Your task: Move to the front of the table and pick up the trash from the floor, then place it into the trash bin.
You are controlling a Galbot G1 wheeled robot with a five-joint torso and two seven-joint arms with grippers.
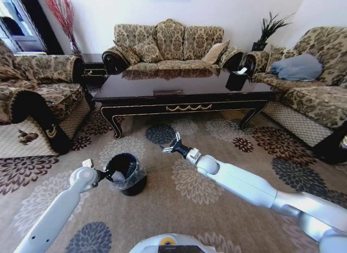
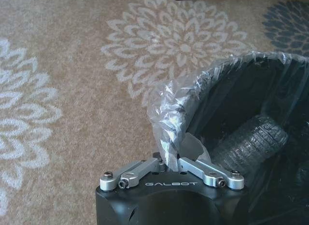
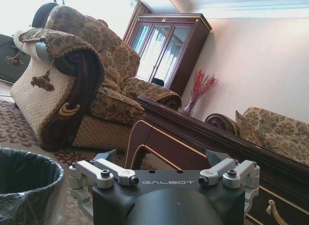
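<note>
Head view puts the trash bin point(image 1: 126, 173) at lower left of the frame, standing on the patterned carpet point(image 1: 217, 139) in front of the surface point(image 1: 179, 84), which fills the upper middle. The left end effector point(image 1: 103, 174) sits right at the bin's near-left rim; in the left wrist view its fingers are pressed together on the clear plastic liner point(image 2: 169, 119), pinching a fold of it at the rim. Inside the bin a dark ribbed lump point(image 2: 251, 143) lies against the wall, and a pale piece shows beside it in the head view; what that piece is cannot be told.

The right end effector point(image 1: 172, 146) hangs at centre frame, just to the right of the bin and nearer the surface, its fingers spread with nothing between them. In the right wrist view the bin's rim point(image 3: 29, 172) sits at lower left, so the bin lies off to one side of that end effector, not under it.

No loose trash can be made out on the carpet around either arm. Judged from this, the left arm is the nearer one to the bin, already touching it.
</note>
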